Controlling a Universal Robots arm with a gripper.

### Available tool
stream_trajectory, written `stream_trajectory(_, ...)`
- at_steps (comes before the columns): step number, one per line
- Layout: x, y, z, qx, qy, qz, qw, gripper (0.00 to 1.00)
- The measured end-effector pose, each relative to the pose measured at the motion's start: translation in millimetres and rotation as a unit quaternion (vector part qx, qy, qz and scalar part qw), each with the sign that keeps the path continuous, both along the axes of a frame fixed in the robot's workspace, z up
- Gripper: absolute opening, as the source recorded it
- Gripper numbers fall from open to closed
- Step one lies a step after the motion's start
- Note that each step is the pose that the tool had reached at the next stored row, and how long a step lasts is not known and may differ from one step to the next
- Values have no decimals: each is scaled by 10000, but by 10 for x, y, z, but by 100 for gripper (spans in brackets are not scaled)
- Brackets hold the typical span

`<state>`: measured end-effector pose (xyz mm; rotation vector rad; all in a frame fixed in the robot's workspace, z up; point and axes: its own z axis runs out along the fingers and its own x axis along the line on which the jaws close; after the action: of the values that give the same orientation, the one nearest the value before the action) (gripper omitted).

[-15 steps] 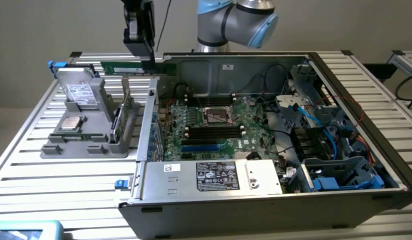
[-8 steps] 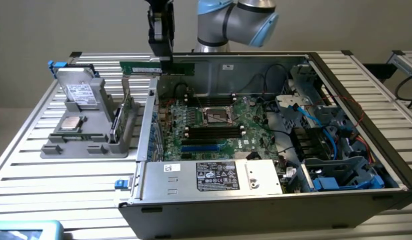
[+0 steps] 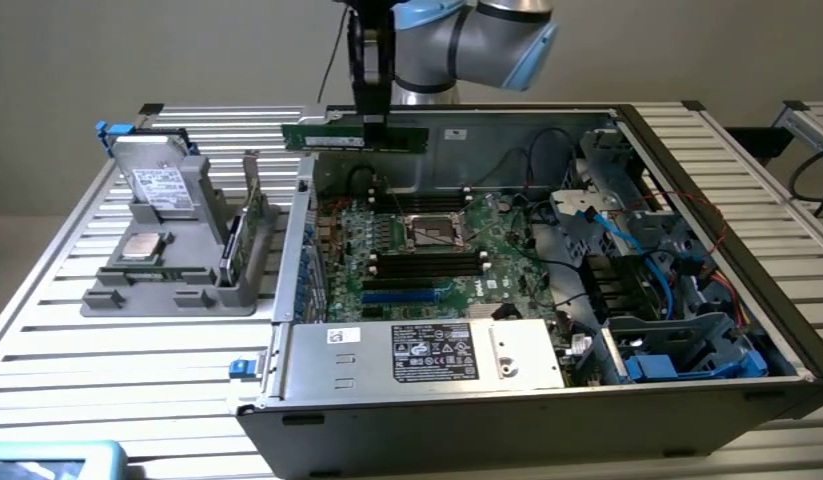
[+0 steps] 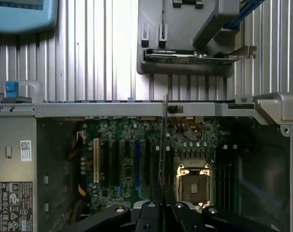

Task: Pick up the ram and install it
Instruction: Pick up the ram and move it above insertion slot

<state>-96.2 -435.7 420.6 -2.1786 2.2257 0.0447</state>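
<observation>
Aluminium slat table (image 3: pixel 64 330): its edges are cut off on all sides but the far one in the exterior view.

Open computer case (image 3: pixel 518 440): it lies on the table with its side panel off. The half toward the exterior view's right is crowded with cables and drive cages, and the detail there is hard to make out.

Robot arm (image 3: pixel 478 35): it is cut off by the top of the frame, with one grey and blue joint in view.

Motherboard (image 4: pixel 122 145): it lies flat in the case. In the wrist view its near strip is hidden behind the black finger linkages.

Grey fixture (image 3: pixel 158 275): it stands on the table just beside the case, toward the exterior view's left. The parts it carries are partly hidden by its own walls.

Processor socket (image 4: pixel 194 186): it is beside the gripper in the wrist view, with its lower edge covered.

Ram (image 3: pixel 324 137): it is held in the air above the open case, well clear of the board.
- Its long axis is roughly level and runs from the exterior view's left to its right.
- It stands on edge with its broad face toward that camera.
- Its middle is covered by the fingers, and the label is not legible.
- In the wrist view it is edge-on, a thin line (image 4: pixel 163 140) parallel to the long motherboard slots.

Gripper (image 3: pixel 372 118): it hangs vertically with its fingers clamped on the ram near mid-length.
</observation>
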Motion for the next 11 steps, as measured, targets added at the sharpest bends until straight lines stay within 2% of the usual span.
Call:
stream_trajectory(6, 269, 38, -49, -11, 0, 0, 10000, 13)
stream_trajectory(11, 347, 168, -98, -39, -12, 7, 10000, 13)
